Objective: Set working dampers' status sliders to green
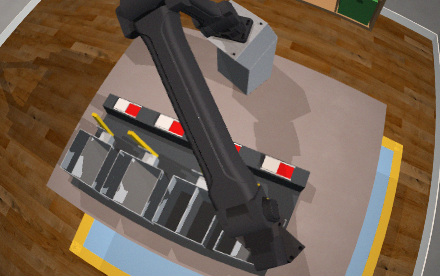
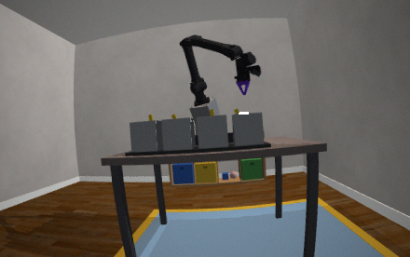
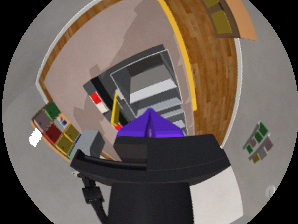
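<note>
Purple-fingered gripper (image 2: pixel 243 87) (image 3: pixel 150 111) pressed together, nothing between, above rightmost damper (image 2: pixel 248 129) in exterior view. Four dampers stand behind status slider strip (image 1: pixel 145 119); all four sliders show red.

A jointed matte-black robot arm (image 1: pixel 200 110) reaches across a dark slider rail (image 1: pixel 200 141) with red-and-white windows and over the row of open-topped grey box-shaped dampers (image 1: pixel 158 199), two yellow bar handles (image 1: pixel 102 124) showing at its left in the picture.
</note>
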